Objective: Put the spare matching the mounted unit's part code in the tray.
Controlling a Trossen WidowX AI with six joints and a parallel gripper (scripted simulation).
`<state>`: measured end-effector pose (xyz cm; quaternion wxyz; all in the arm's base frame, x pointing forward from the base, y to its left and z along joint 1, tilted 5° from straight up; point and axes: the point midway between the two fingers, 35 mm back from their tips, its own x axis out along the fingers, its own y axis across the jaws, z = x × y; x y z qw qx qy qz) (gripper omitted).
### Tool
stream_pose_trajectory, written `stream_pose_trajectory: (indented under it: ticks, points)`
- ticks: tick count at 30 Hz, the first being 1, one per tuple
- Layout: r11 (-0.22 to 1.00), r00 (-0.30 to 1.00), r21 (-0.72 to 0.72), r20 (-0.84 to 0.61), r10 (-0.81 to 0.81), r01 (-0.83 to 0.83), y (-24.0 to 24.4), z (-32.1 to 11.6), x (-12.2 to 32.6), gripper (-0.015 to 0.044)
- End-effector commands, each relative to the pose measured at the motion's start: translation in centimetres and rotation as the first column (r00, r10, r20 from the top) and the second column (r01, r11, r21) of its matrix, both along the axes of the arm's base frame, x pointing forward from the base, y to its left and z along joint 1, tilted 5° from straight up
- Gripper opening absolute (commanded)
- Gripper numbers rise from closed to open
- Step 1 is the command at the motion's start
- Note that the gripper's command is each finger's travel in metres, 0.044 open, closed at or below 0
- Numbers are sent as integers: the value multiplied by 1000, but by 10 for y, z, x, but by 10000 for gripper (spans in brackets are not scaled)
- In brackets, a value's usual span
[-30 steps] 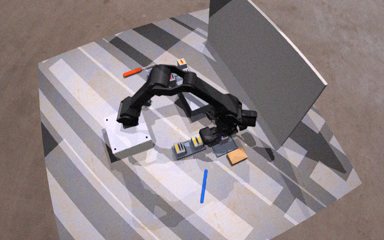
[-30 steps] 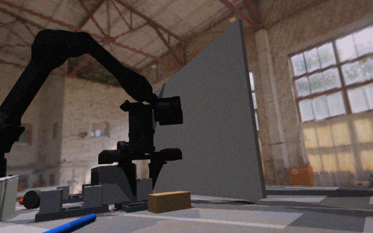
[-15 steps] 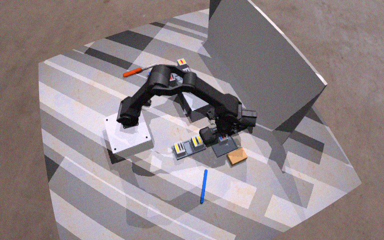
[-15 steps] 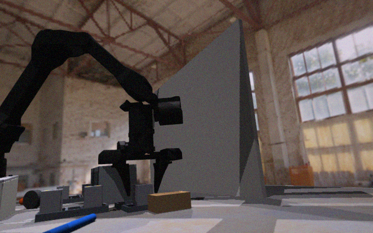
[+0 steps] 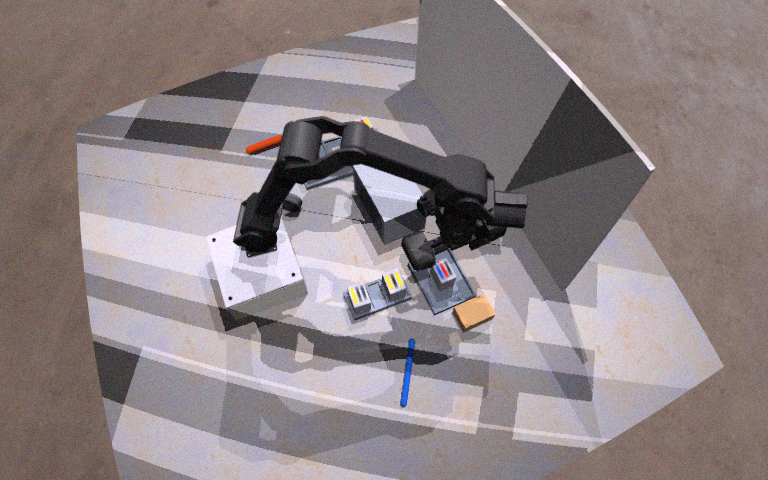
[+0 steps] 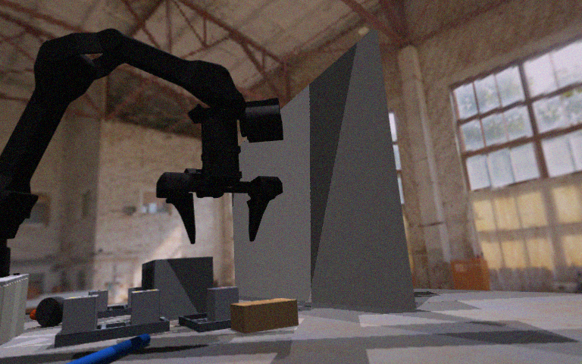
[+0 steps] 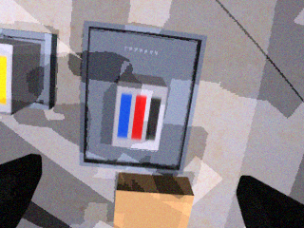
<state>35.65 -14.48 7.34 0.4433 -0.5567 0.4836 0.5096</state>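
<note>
The tray [image 5: 444, 298] [image 6: 192, 322] [image 7: 102, 43] lies flat on the table. A spare with blue, red and black stripes [image 5: 443, 272] [image 6: 223, 303] [image 7: 139, 118] stands upright inside it, clear of the walls in the wrist view. My gripper [image 6: 222, 241] [image 7: 142, 175] is open and empty, high above the tray and spare. Two spares with yellow and black stripes [image 5: 357, 296] [image 5: 393, 283] [image 6: 79, 315] [image 6: 145, 306] stand in a rack [image 5: 376, 295] [image 6: 111, 332] beside the tray. My arm partly hides another rack [image 5: 314, 184] at the back. No code on the mounted unit's back is readable.
A tan block [image 5: 474, 312] [image 6: 264, 315] [image 7: 152, 209] lies by the tray's near edge. A blue rod [image 5: 407, 373] [image 6: 109, 350] lies in front. A grey box [image 5: 390, 195] [image 6: 189, 283] stands behind the tray. A tall grey panel [image 5: 470, 84] [image 6: 356, 214] rises at the right.
</note>
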Motion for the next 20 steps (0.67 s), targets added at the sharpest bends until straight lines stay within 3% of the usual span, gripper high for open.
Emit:
stream_pose_trajectory:
  ticks: [1, 20]
  points:
    - [1000, 1000, -3, -1, -3, 3, 2, 21, -4, 440]
    - [1000, 1000, -3, 8, 0, 0, 1, 15, -1, 440]
